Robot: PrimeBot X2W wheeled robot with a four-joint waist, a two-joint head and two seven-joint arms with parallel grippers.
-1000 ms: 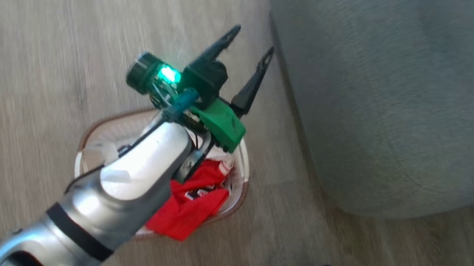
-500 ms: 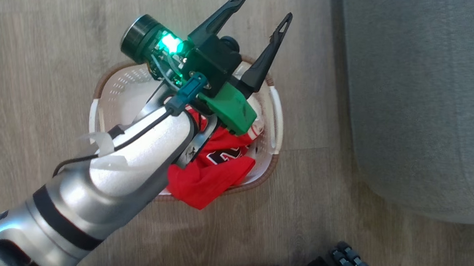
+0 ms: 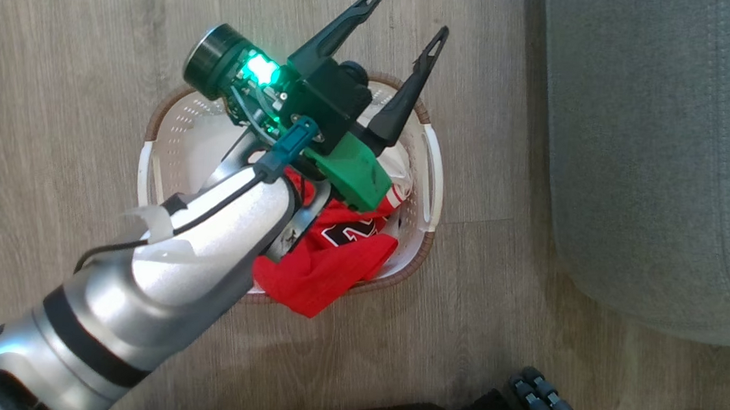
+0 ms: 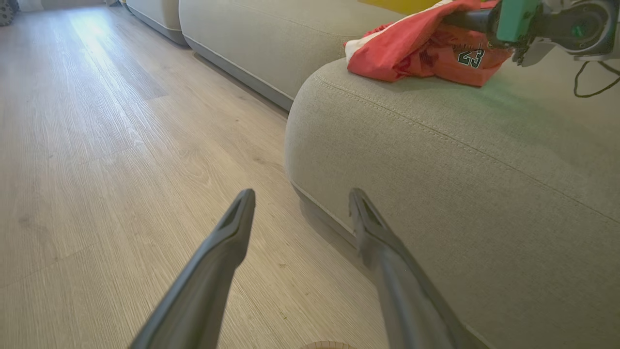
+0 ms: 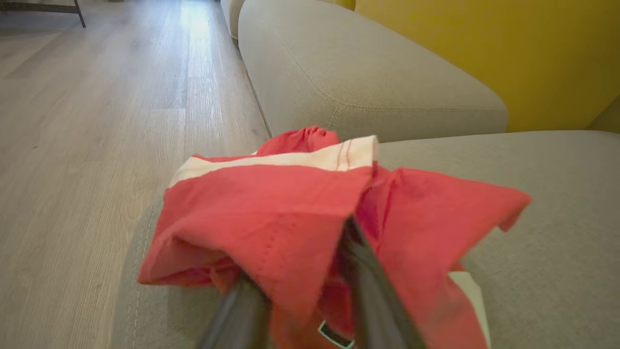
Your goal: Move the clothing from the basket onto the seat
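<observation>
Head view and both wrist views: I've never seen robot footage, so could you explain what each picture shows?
It is a two-armed robot. The head view looks down from its head: its left gripper, open and empty, hangs over a cream laundry basket holding a red jersey. Each wrist view looks along one gripper's fingers. The left one faces the grey-green sofa seat, where a red number-23 garment lies. The right one shows the right gripper with that garment draped over its fingers, hiding whether they clamp it.
</observation>
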